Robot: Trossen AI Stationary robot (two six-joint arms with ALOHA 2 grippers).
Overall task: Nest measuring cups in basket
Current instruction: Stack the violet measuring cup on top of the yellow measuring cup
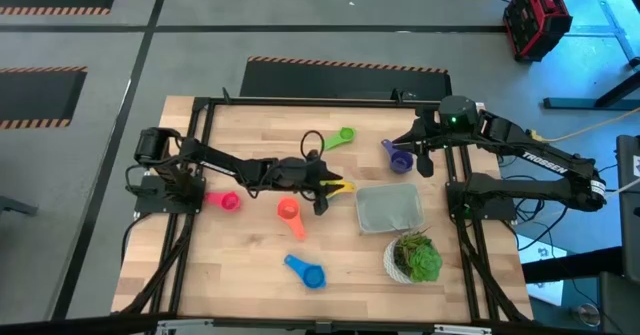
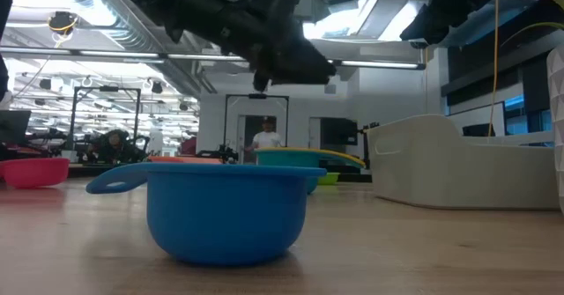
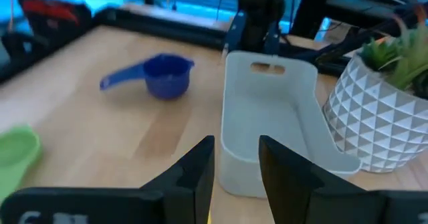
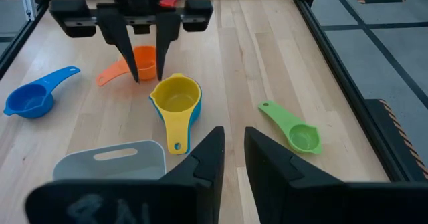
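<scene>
Left to right, I log the left end effector (image 1: 320, 197), fingers spread and empty, just beside the yellow cup (image 4: 175, 98) nested over a teal one, handle pointing toward the basket (image 1: 390, 207) on the tabletop; the right end effector (image 1: 424, 161) waits near-closed, empty, by the purple cup (image 1: 399, 157).

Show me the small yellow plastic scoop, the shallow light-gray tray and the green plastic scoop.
Yellow plastic scoop (image 4: 176, 98), right wrist view: bowl.
Light-gray tray (image 1: 388, 207), high view: floor.
Green plastic scoop (image 4: 303, 138), right wrist view: bowl.

Empty gray basket (image 1: 388, 207); yellow-on-teal cups (image 4: 175, 102) nested beside it, others scattered.
</scene>
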